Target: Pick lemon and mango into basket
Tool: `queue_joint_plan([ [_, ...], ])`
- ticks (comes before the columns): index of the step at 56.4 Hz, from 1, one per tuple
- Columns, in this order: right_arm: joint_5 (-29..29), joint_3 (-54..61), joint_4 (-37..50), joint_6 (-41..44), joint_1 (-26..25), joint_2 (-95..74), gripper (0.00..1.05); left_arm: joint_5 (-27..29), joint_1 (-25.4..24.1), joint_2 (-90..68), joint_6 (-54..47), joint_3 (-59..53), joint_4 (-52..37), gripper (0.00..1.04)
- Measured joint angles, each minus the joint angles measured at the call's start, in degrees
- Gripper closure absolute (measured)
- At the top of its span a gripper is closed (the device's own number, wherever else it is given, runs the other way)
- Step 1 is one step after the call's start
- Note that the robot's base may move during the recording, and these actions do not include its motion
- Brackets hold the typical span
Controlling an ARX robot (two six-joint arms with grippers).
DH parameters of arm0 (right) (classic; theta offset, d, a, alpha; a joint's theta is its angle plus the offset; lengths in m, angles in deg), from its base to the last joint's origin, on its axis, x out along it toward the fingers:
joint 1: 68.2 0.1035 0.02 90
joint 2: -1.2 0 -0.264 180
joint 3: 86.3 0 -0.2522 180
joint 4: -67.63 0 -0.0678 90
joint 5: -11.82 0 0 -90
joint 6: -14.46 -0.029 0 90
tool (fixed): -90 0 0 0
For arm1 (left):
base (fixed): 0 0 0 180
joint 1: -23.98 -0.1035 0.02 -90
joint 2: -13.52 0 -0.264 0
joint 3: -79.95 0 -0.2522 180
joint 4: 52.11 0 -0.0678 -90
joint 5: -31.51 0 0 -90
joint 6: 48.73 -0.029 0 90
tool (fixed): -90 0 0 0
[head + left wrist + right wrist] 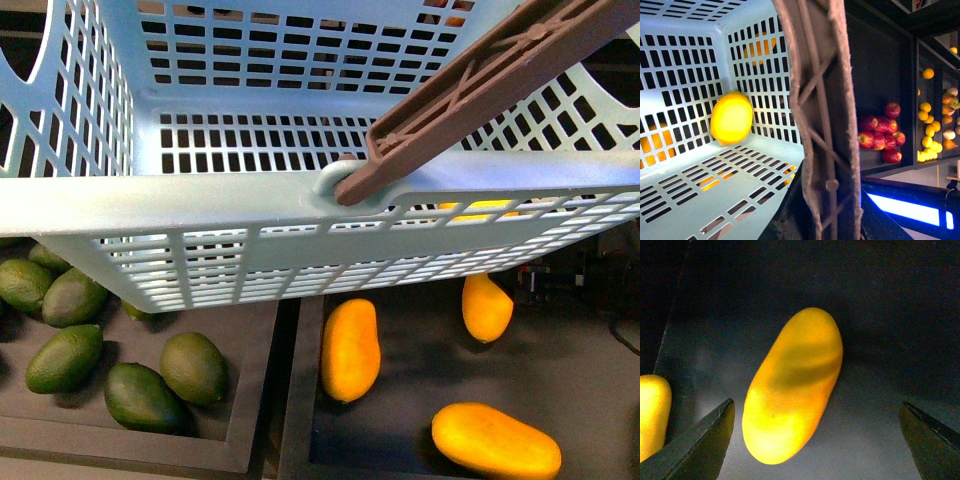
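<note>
Right wrist view shows the right end effector [817, 403] spread wide. Its two dark fingers [705, 440] sit at the lower corners of the frame with nothing gripped between them, so it is open and empty. Centred in that gap lies the mango [795, 385], its long axis running from lower left to upper right on the dark counter [890, 315]. The wide opening suits so broad a fruit. By my reading the arm is lined up for the pick, with the fingers set to close across the mango's narrow width rather than along its length. A second mango [652, 415] sits at the lower left edge, just beside one finger, near enough that a descent might nudge it.

In the left wrist view the left end effector [787, 220] shows only as a dark shape at the bottom of the frame. The brown handle [820, 100] runs up the middle, very close to the lens, and I cannot tell whether the jaws are clamped on it. That closeness does suggest the left arm carries the basket [680, 75] by it. The lemon [731, 117] is already inside, left of centre, against the slotted wall.

In the front view the basket fills the upper half, hanging over the counter's compartments: green fruits [190, 365] at lower left, mangoes at lower right. Held there, it keeps the carry from mango to basket short.
</note>
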Motion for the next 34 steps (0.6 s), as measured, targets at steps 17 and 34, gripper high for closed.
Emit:
queue_joint_plan([
  [17, -2.29, -2.60, -0.96, -0.92, 1.79, -3.85, 0.09, 0.00, 0.00, 0.00, 0.00, 0.00, 0.00, 0.98],
  [34, -5.90, -7.06, -3.13, -5.40, 3.85, -6.84, 0.09, 0.17, 0.00, 0.00, 0.00, 0.00, 0.00, 0.98],
])
